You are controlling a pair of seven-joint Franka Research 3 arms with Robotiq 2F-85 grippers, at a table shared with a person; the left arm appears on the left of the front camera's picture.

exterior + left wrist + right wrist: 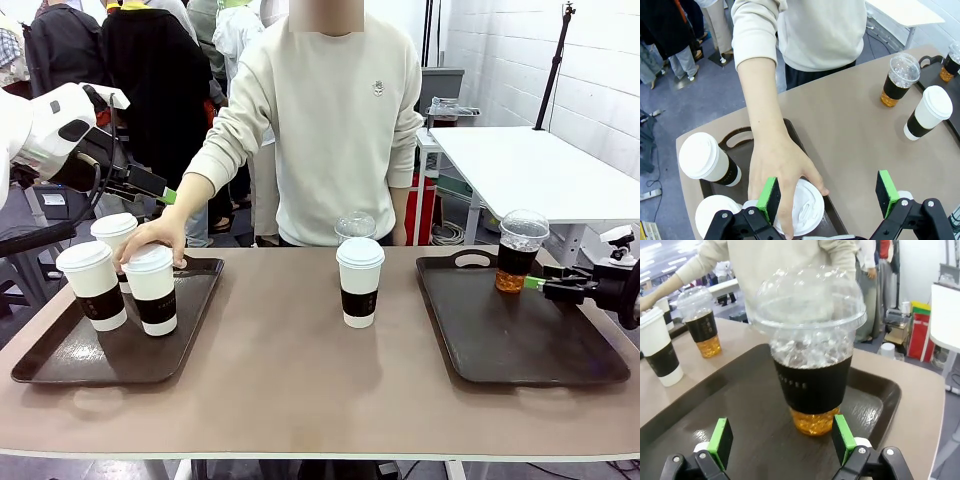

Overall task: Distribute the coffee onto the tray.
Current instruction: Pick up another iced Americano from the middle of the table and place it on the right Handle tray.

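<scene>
Right end effector (782, 435): jaws apart, just short of the clear dome-lidded plastic cup (812, 365) standing on the right dark tray (740, 400). Left end effector (829, 192): jaws apart above the person's hand (780, 165), which rests on a white-lidded paper cup (807, 210).

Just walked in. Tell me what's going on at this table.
Coffee is being sorted onto two trays. The person's hand rests on the lid of a white paper cup on the left tray, which holds three such cups. The left robot hand hovers open above it. The right robot hand is open at an iced dome-lidded cup standing on the right tray. A lone paper cup and a second iced cup stand between the trays.
</scene>
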